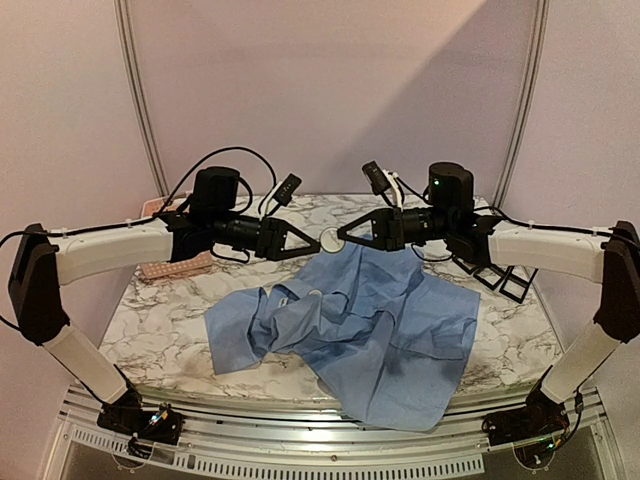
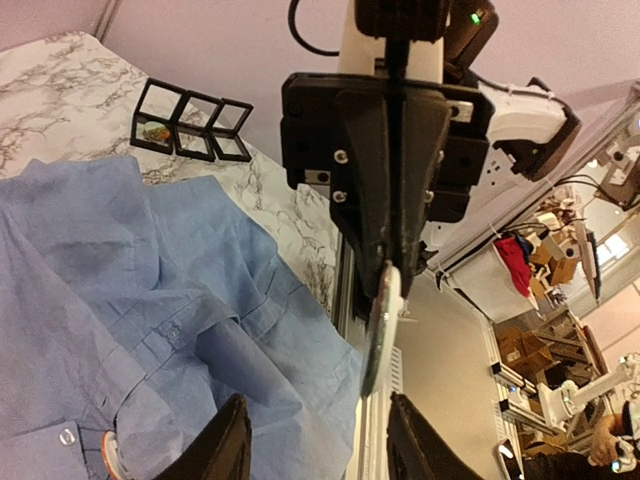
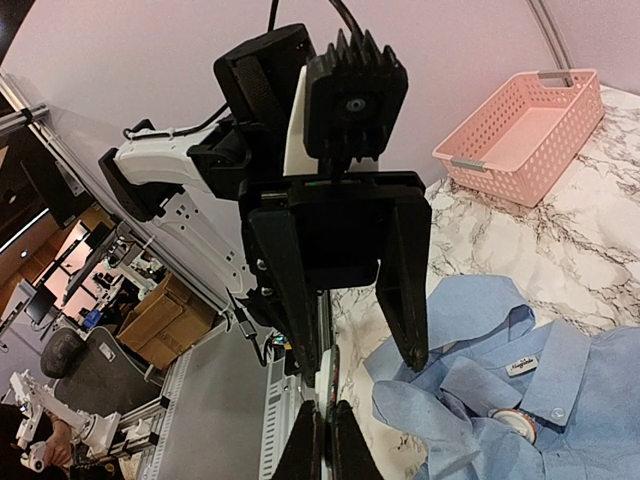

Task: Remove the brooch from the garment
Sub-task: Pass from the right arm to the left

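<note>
Evidently a light, stiff, slippery disc [image 2: 377, 330]: right end effector [image 2: 388, 272] pinches one edge; left end effector [image 1: 317, 244], open, should take the free edge.

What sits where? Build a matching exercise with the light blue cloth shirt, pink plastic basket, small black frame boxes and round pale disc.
1 light blue cloth shirt
2 pink plastic basket
3 small black frame boxes
4 round pale disc

A marble table's far left
B pinched in the right gripper
C table's right side
D spread across mid-table

Pairs: 1-D, 2-A, 3-C, 4-B
</note>
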You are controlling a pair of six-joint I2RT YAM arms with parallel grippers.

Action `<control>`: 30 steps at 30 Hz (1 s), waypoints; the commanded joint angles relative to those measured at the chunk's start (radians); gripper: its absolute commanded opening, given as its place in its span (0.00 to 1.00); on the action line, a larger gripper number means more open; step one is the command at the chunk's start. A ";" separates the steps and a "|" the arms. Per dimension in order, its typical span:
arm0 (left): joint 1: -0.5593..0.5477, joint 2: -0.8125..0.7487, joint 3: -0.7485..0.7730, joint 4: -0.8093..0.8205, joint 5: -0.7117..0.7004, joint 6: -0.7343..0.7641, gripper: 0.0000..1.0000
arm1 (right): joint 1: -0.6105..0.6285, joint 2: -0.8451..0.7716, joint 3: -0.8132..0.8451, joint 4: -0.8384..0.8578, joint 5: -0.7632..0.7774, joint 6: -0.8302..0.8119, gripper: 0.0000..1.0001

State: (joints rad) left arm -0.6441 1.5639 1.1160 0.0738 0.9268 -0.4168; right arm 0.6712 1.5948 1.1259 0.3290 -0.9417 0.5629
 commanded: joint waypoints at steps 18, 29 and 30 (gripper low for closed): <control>-0.028 0.009 -0.013 0.044 0.043 -0.014 0.26 | 0.001 0.042 0.027 0.012 -0.060 0.020 0.00; -0.029 0.021 -0.010 0.043 0.047 -0.022 0.16 | 0.009 0.056 0.043 -0.001 -0.073 0.010 0.00; -0.028 0.022 -0.010 0.043 0.047 -0.023 0.16 | 0.010 0.056 0.044 -0.002 -0.075 0.009 0.00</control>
State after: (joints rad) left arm -0.6628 1.5654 1.1126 0.1135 0.9619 -0.4404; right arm 0.6739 1.6341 1.1400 0.3290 -0.9989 0.5751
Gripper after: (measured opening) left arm 0.165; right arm 0.020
